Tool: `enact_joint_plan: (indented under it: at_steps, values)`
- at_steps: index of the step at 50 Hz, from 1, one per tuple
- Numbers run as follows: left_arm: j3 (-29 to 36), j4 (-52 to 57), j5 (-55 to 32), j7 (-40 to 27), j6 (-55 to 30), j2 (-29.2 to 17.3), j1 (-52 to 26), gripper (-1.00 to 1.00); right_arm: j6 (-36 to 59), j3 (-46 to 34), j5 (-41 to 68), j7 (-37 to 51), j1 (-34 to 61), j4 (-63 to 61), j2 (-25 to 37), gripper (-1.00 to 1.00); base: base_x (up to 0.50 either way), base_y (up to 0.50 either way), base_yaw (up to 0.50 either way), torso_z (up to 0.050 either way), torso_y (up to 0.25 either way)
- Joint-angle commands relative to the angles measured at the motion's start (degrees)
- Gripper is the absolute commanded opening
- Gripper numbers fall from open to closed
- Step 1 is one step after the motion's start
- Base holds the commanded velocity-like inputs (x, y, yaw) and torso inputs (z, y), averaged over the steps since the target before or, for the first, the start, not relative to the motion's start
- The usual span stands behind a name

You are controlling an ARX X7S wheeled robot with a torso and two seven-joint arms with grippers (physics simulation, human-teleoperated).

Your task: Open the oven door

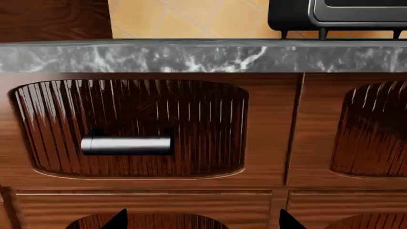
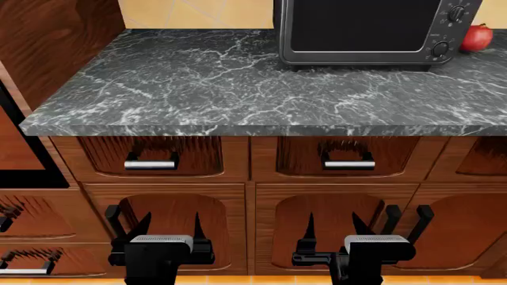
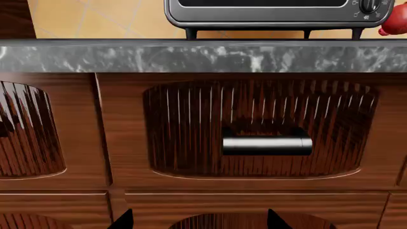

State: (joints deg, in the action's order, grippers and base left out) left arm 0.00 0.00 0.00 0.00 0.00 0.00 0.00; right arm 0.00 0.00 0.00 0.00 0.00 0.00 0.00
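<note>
Marble countertop (image 2: 237, 83) spans the upper half of my head view, dark grey with white veins and a thick front edge, and under it sit glossy wood drawers (image 2: 151, 157) with ribbed oval recesses and short silver bar handles (image 2: 151, 164). A grey toaster oven (image 2: 368, 32) stands at the back with a red pomegranate (image 2: 477, 37) just beside it. The oven door (image 2: 20, 148) only peeks in at the far left edge as a glossy black frame strip, well apart from both arms. My left gripper (image 2: 170, 228) and right gripper (image 2: 333, 228) hang low in front of the lower drawers, fingers spread, holding nothing. Left wrist view: one ribbed drawer front square-on with its silver handle (image 1: 127, 144), the marble edge (image 1: 203, 57) above, and two black fingertips (image 1: 117, 220) apart at the frame's edge. Right wrist view is much the same, handle (image 3: 267, 144) centred, toaster feet (image 3: 189, 33) on the stone, fingertips (image 3: 124, 220) apart, open air between them and the wood.
</note>
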Motion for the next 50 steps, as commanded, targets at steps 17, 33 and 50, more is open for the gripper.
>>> enact_joint_plan:
  at_steps: [17,33,50]
  values:
    - [5.27,-1.61,-0.95,-4.19,0.84,-3.2,-0.43,1.0,1.06,-3.03,5.89,0.54,0.16,-4.62,3.91,1.0,0.0,0.0,0.32,0.0,0.0]
    - [7.03,-1.1,-1.53,-5.64,0.26,-4.38,-0.5,1.0,-1.35,-5.05,6.14,0.85,-0.58,-4.59,5.59,1.0,0.0,0.0,0.5,0.0,0.0]
    - [8.45,-1.63,-2.0,-7.07,0.41,-5.33,-0.74,1.0,-2.51,-6.44,6.8,1.39,-1.12,-4.89,6.92,1.0,0.0,0.0,0.5,0.0,0.0]
